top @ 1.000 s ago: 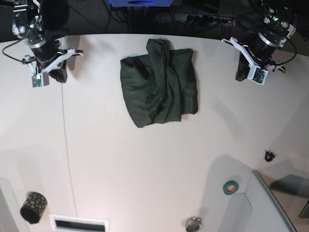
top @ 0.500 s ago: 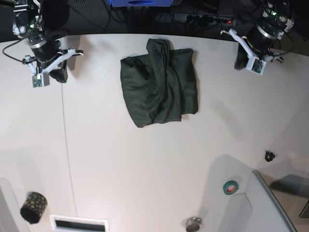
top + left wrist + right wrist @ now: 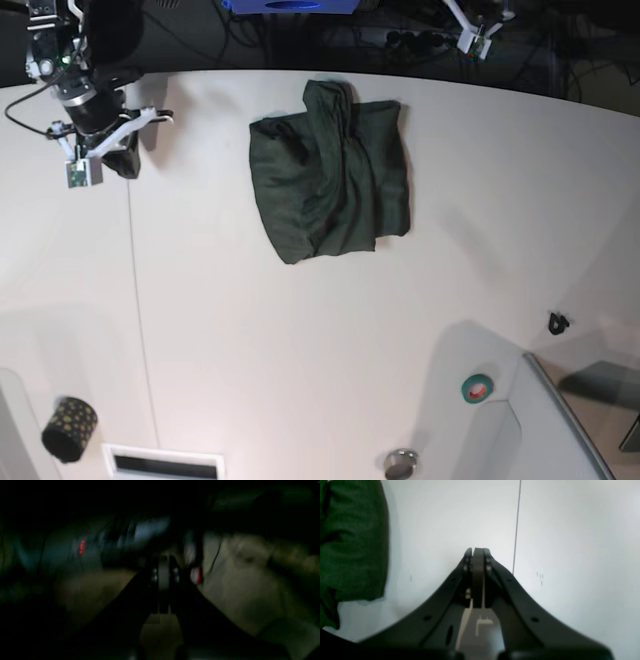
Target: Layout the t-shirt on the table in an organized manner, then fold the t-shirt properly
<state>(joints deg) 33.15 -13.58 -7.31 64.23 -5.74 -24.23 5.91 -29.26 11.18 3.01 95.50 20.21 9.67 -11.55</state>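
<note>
The table (image 3: 320, 330) is as it was a second ago: broad, white, with the thin seam (image 3: 140, 300) running down its left part. The shirt (image 3: 330, 180) has not shifted either; it lies bunched in a rough, rumpled block near the far edge, middle of the table, one thick fold standing up at its top, sleeves not laid out. What has changed is the left arm: a second ago it hung over the far right corner of the table, and now only its wrist end shows at the top edge of the base view, swung down and back over the dark clutter of cables behind the table. Its own camera is dark and smeared with motion, yet the left claw (image 3: 163, 580) shows there with its jaws pressed together, holding nothing. The right arm has barely stirred; the right claw (image 3: 477, 555) hovers over bare table at the far left, jaws closed and empty, the shirt's edge (image 3: 352, 542) beside it but well apart. I judge that laying out has not begun, and the left arm's retreat takes it farther from the cloth, so either a reset or a fresh approach is coming; both claws must open before any corner can be taken.
</note>
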